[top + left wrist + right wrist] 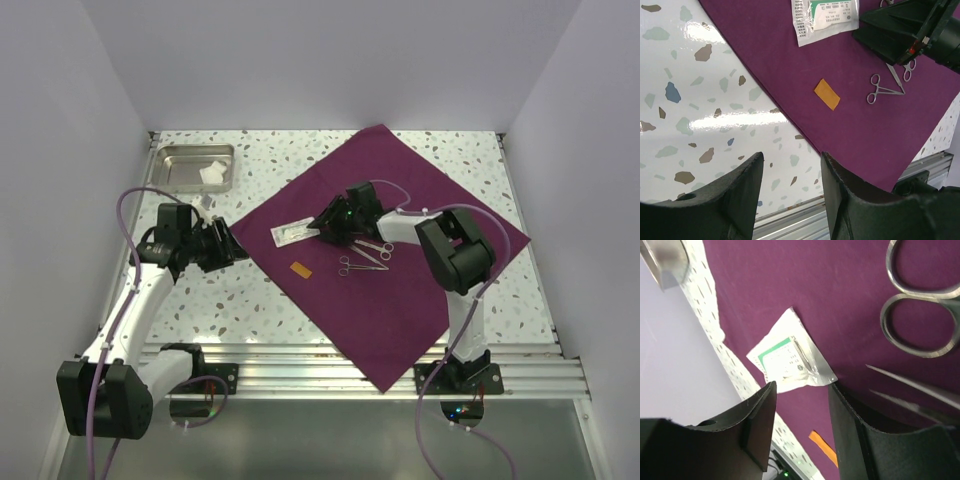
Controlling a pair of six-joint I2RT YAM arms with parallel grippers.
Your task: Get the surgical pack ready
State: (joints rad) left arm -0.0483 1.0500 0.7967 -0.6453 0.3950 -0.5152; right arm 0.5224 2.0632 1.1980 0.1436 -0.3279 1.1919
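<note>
**Purple cloth lies corner-on, both claws released**

Nearest the arm bases, the surgical pack is spread flat as a square sheet turned like a diamond. Its near corner hangs over the aluminium rail and one diagonal runs straight away from the arms.

The left gripper hovers over bare terrazzo table, jaws apart and holding nothing. The sheet's left edge lies just beside it, to its right and ahead, so this arm is the nearer one for the left corner.

The right gripper hangs low over the middle of the sheet. Its jaws are also apart, with a white packet's end showing between them.

A little further in, loose items sit on the cloth:
- An orange tab lies apart from the rest, toward the left edge.
- Forceps and scissors lie close together under the right arm.
- A white sealed packet lies just past the right fingertips, one corner touching or nearly touching the inner face of a finger. Its long side points toward the left corner.

My guess is that any fold of a corner must lift over these pieces without sweeping them. The packet and tab sit nearest the left corner's path, and the right arm's own body overhangs the right half.

Farthest off, at the table's back left, a metal tray holds a white pad, well apart from the cloth.
</note>
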